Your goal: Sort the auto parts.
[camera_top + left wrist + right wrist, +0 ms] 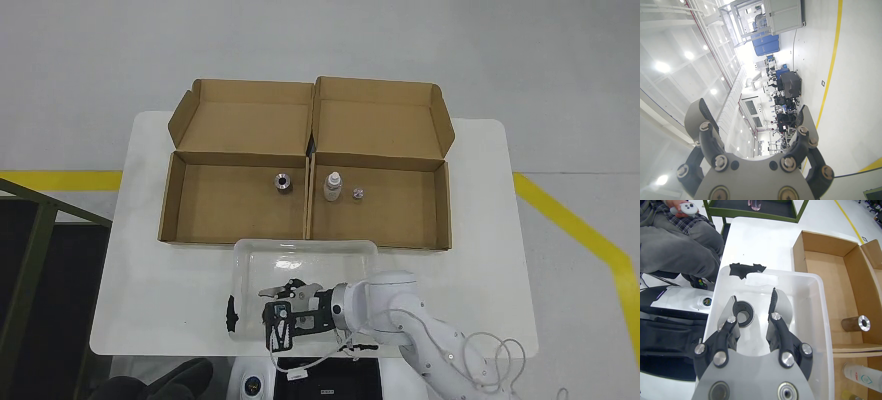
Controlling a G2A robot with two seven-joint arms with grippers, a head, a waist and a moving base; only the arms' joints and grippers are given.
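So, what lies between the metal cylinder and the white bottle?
The adjoining cardboard walls of the boxes: the metal cylinder is in the left box, the white bottle in the right box. The top view shows this.

White surface point(140, 300), plain brown cardboard boxes point(235, 205), translucent white tray point(821, 306) with a torn black tape patch point(740, 269) on its rim and a black ring point(747, 313) inside, brown cylinder point(849, 324) with silver end face, white bottle point(333, 186), right hand point(754, 294) pale grey with black ribbed pads point(773, 300).
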